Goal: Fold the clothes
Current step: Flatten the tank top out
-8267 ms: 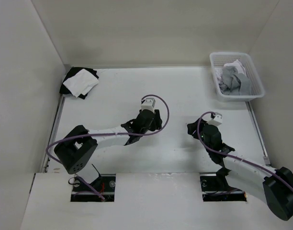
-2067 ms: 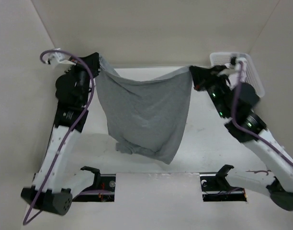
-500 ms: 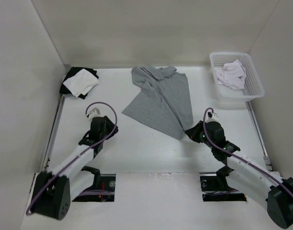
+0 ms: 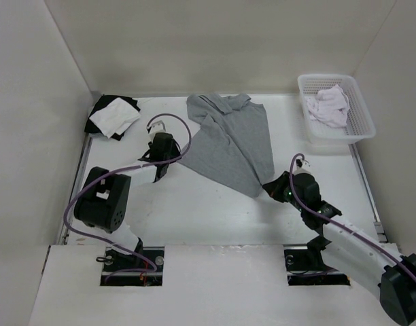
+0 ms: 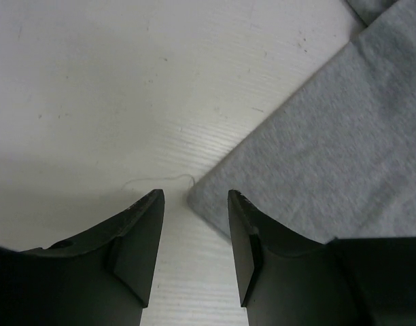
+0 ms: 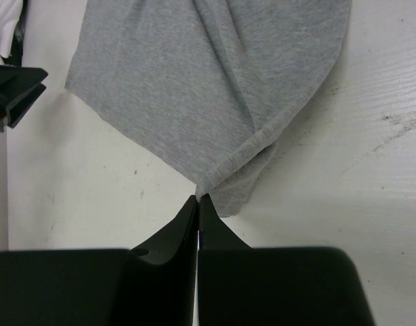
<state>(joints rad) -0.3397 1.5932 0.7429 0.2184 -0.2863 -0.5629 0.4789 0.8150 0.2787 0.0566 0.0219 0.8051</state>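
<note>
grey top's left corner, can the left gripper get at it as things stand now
Probably yes. The left gripper is open, and the corner of the grey top lies right between its fingertips, flat on the bare table, with nothing else in the way.

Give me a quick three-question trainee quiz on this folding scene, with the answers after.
1. True or false: the left gripper is open, beside a corner of the grey top.
2. What lies in the basket? A) white cloth B) grey top C) nothing
3. Fill in: the right gripper is shut on the near corner of the ___.
Key: 1 true; 2 A; 3 grey top.
</note>
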